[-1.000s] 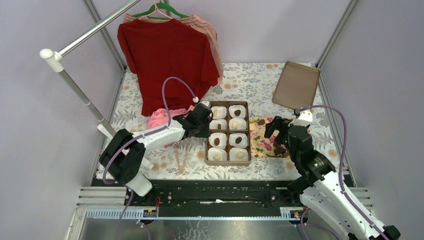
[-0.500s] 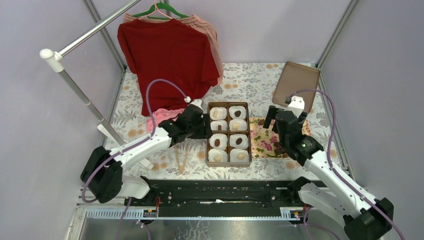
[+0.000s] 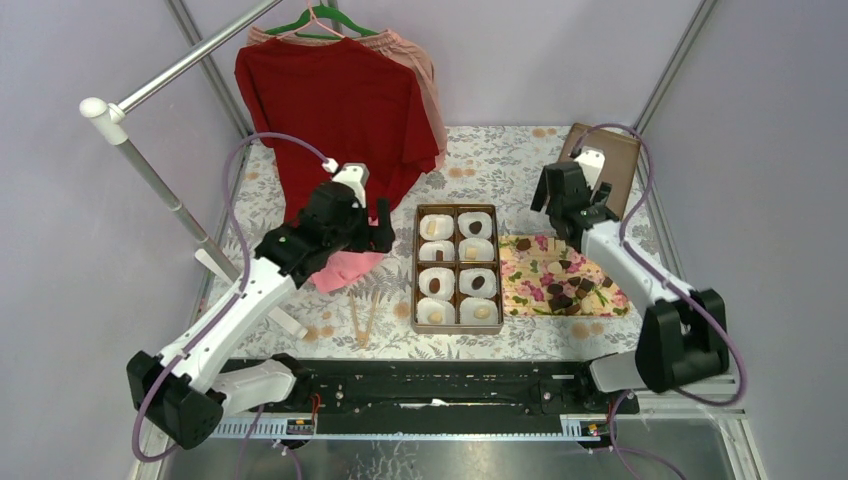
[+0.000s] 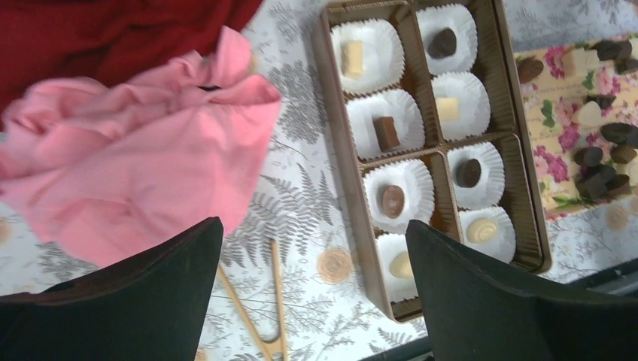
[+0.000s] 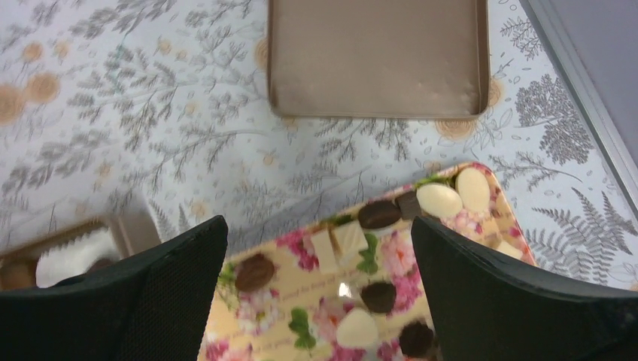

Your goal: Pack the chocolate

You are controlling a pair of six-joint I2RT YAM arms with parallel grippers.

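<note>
Chocolate [image 4: 392,201]: eight pieces are sitting in the paper cups [image 4: 448,109] of the brown box [image 4: 347,162]; the rest are lying loose on the flowery tray [image 3: 520,285], right beside it.
Left gripper [image 4: 312,233]: it's hanging by the pink cloth [image 4: 135,165] with its fingers spread wide.
Right gripper [image 5: 317,226]: it's hovering between the tray and the flat brown lid [image 5: 376,53], also gaping apart.

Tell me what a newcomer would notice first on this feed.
The brown box sits mid-table, all eight white paper cups holding a chocolate. Right of it, the flowered tray carries more loose chocolates. At the back left, a red shirt hangs on a green hanger.
</note>
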